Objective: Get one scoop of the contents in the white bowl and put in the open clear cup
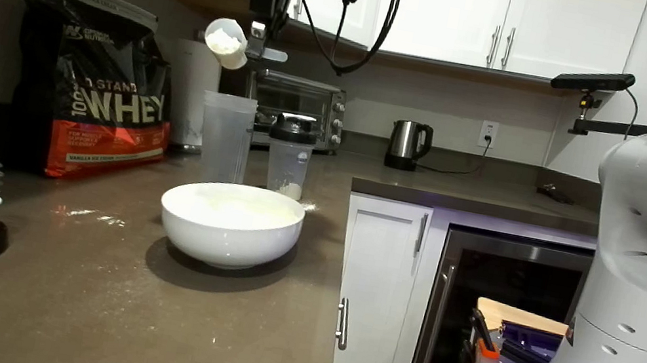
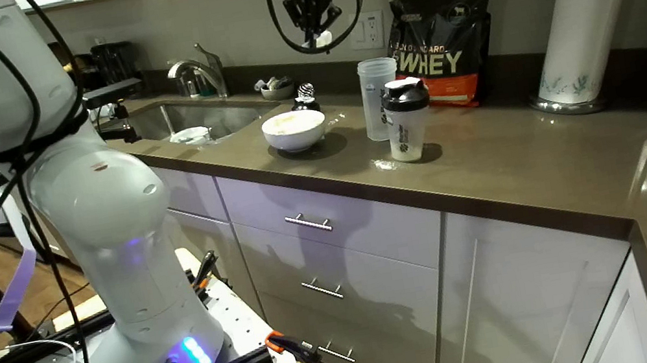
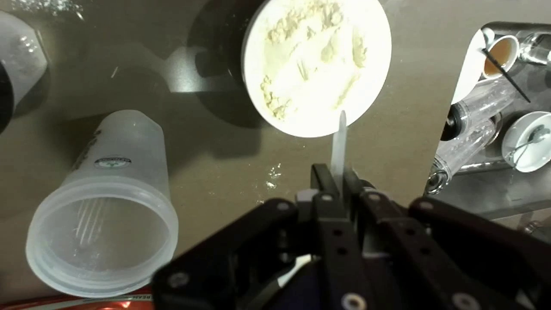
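Loaded up and hanging high

Got the thin handle of the translucent measuring scoop [image 1: 234,59] nipped in the end effector [image 3: 338,172], squeezed from both sides with barely a gap to spare! Poking the handle's tip out past the jaws in the wrist view. Carrying white powder [image 1: 223,41] in that scoop, tilted over, with its mouth in plain sight in an exterior view. Hanging well up, higher than the rim of the open clear cup [image 1: 226,138]; can't tell whether squarely over it. Seeing that cup upright on the counter [image 1: 139,322], apart from the white bowl [image 1: 228,238]. Looking down into the bowl from the wrist view, and finding plenty more powder, smooth in places and crumbly near the edge. Spotting a black-lidded shaker cup [image 2: 408,124] near the clear cup, with powder in the bottom. Noting an Optimum Nutrition whey bag [image 2: 445,43] behind both in an exterior view, plus a paper-towel roll [image 2: 585,36] off to the side. Taking in a toaster oven [image 1: 297,104] and electric kettle [image 1: 403,145] too.
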`<state>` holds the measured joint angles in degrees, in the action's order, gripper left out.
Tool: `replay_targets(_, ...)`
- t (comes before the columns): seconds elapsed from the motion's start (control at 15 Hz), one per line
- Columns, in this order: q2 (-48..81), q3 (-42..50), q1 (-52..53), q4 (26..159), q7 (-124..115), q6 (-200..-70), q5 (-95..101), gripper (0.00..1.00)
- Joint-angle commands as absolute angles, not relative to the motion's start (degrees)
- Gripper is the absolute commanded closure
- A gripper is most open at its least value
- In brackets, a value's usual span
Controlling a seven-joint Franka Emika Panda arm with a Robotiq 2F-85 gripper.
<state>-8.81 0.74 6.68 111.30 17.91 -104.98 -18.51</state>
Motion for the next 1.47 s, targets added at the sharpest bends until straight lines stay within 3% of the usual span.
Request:
replay_targets(0.0,-6.4,0.9,4.8,107.8,17.2,-103.9,-18.9,0.98)
replay_targets(1.4,-0.8,1.7,0.7,103.4,14.3,-106.6,-11.7,0.98)
